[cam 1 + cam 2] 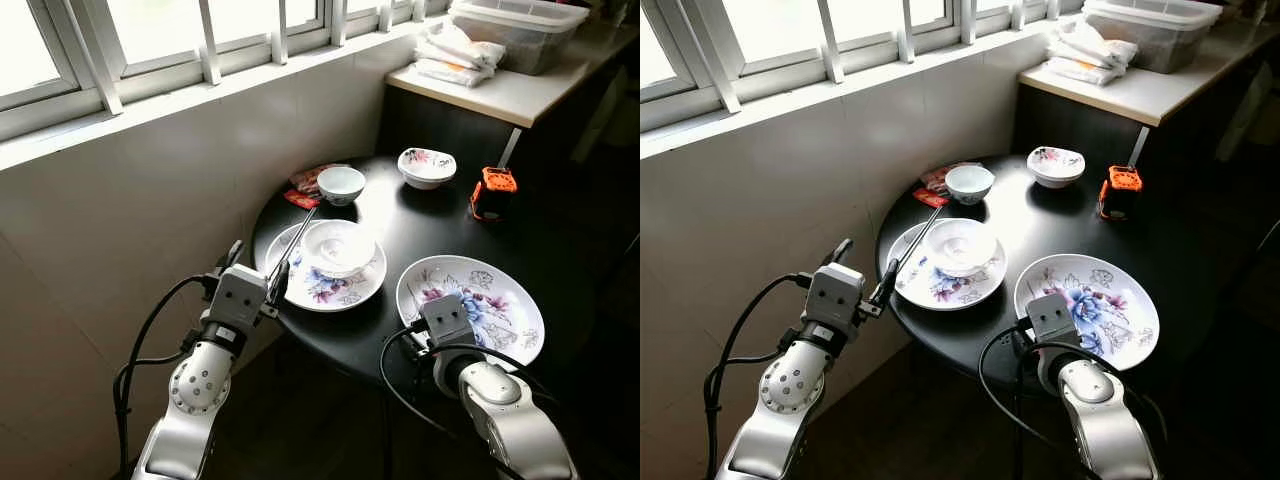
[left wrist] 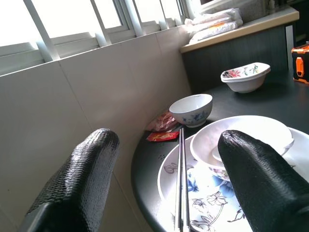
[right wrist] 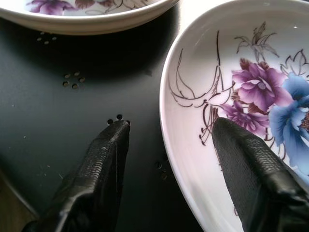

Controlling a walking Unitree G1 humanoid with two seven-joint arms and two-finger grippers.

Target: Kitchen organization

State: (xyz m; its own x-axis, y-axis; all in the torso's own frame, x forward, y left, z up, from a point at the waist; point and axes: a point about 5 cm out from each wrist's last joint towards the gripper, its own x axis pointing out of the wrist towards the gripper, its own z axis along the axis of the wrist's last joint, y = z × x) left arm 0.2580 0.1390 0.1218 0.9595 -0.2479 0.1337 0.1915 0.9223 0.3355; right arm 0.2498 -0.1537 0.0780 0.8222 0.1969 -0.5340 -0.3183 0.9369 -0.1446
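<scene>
Right tool [image 3: 166, 140]: your fingers spread astride the near rim of the white floral plate [image 1: 490, 300] on the round black tabletop [image 1: 420, 215] | left tool [image 2: 164, 159]: spread wide, just short of the silver chopsticks [image 2: 182, 179] on the second floral plate [image 1: 350, 285].

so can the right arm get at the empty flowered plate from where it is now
Probably yes. The right gripper is open, its fingers straddling the near rim of the flowered plate, one over the plate and one over the black table. Nothing lies between them.
</scene>
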